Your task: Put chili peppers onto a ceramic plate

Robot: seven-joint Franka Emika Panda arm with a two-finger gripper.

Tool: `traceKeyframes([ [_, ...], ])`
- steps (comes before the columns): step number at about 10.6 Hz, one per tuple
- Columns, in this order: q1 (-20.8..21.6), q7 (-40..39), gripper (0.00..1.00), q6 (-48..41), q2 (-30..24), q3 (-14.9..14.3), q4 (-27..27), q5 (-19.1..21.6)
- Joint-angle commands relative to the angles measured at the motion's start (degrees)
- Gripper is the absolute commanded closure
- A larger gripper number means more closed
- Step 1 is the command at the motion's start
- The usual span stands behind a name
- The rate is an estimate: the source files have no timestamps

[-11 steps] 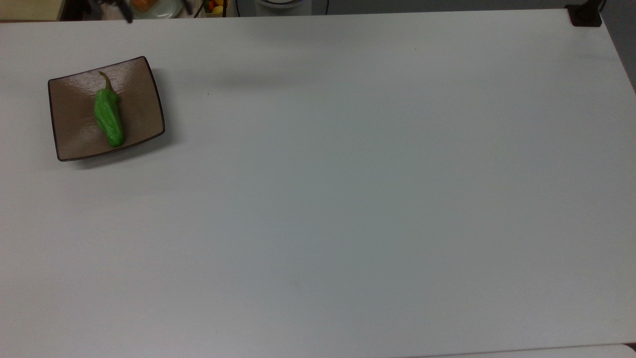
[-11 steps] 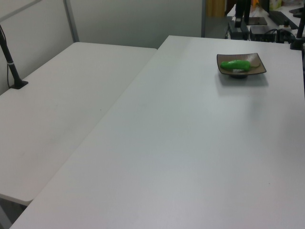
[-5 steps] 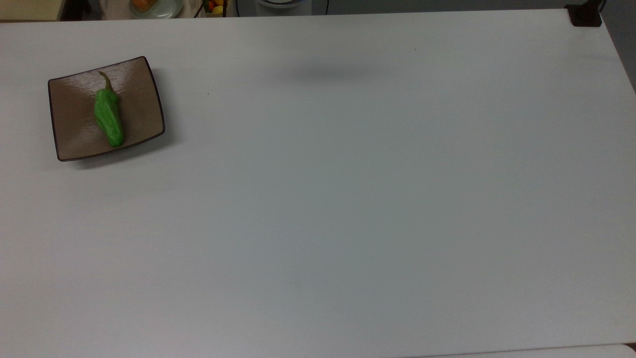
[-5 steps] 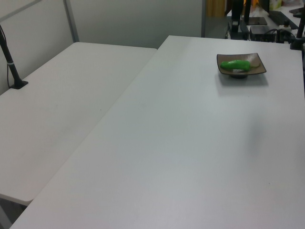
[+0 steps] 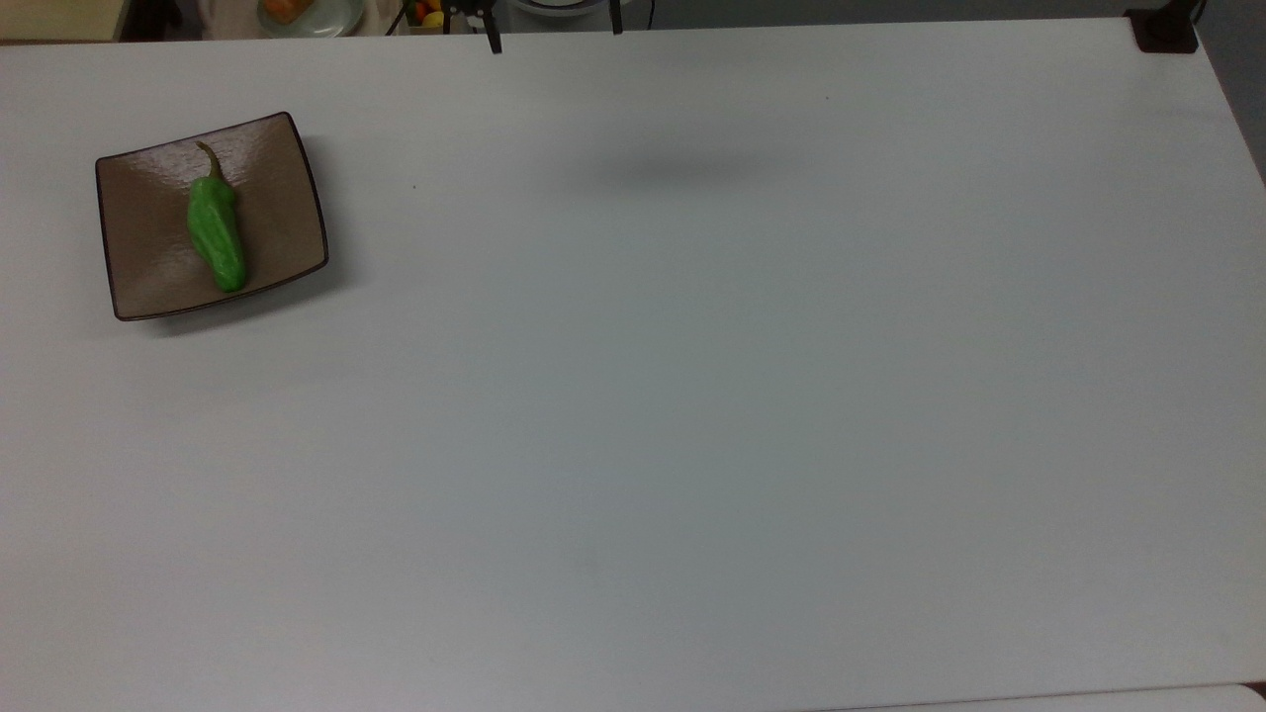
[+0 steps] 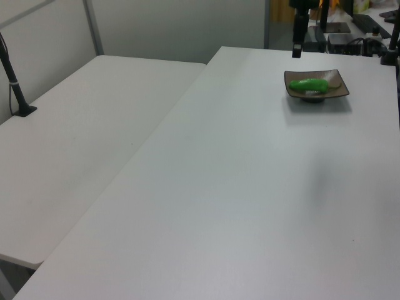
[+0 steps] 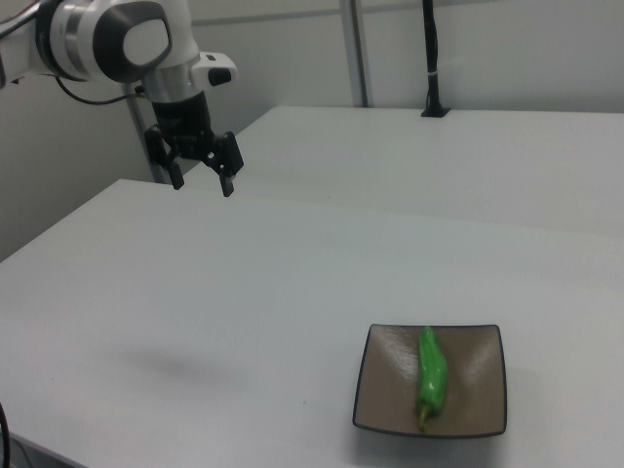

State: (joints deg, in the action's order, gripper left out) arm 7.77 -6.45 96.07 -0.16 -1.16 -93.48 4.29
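A: Comparing with half a second ago, what is different?

B: The gripper (image 7: 202, 178) has come back into the top view. In the top view its two fingers (image 5: 494, 40) now show at the far edge of the table (image 5: 692, 396); before, nothing was there. In the left view a dark finger (image 6: 296, 46) now hangs above the far edge, near the ceramic plate (image 6: 337, 92). The plate and the chili pepper (image 5: 218, 233) have not moved.

A: How is the gripper?

B: In the right view its fingers are spread wide apart and point down. It holds nothing and touches nothing; it hangs in the air above the table, well apart from the plate.

A: And the pepper?

B: It lies on the plate (image 5: 148, 247), across the middle, stem toward the table's far edge. The plate stands near the far left corner in the top view.
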Motion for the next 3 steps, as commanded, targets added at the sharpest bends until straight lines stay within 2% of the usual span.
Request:
traceKeyframes([
  [1,0.31,-1.02,0.0,3.34,0.07,-0.25,-1.0,-0.16],
  [3,0.4,-1.11,0.0,3.25,0.16,-0.33,-1.0,-0.16],
])
